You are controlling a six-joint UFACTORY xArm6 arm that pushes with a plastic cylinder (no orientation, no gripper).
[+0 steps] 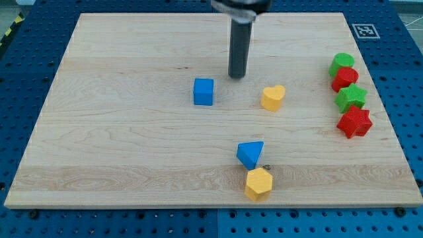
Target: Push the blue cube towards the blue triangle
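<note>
The blue cube point(203, 91) sits near the middle of the wooden board point(119, 145). The blue triangle point(250, 153) lies below it and to the view's right, touching a yellow hexagon point(258, 184) just under it. My tip point(237, 76) rests on the board a short way to the view's right of the blue cube and slightly above it, with a small gap between them. The rod rises straight up out of the view's top.
A yellow heart-shaped block point(273, 97) lies to the right of my tip. At the view's right edge stand a green block point(342, 63), a red block point(345, 79), a green star point(351, 98) and a red star point(355, 122) in a column.
</note>
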